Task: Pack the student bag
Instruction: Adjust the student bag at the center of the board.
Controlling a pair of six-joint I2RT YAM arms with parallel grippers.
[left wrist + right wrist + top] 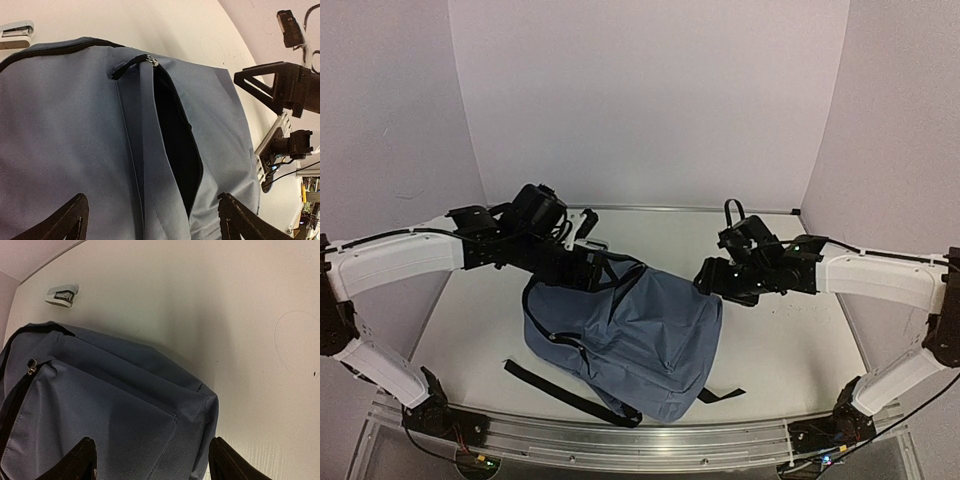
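The student bag (630, 340) is a slate-blue backpack lying mid-table, with black straps (560, 390) trailing toward the front. In the left wrist view the bag (70, 140) has a front pocket unzipped, showing dark lining (177, 145), with the zipper pull (135, 65) at its far end. My left gripper (588, 262) is open just above the bag's top left, with fingers (65, 220) spread either side of the opening. My right gripper (715, 280) is open over the bag's right corner (200, 400), with fingers (75, 462) wide apart. Neither holds anything.
A small white stapler (17, 32) lies on the table beyond the bag; it also shows in the right wrist view (62, 295). White walls close the table at the back and sides. The right arm (285, 90) shows in the left wrist view.
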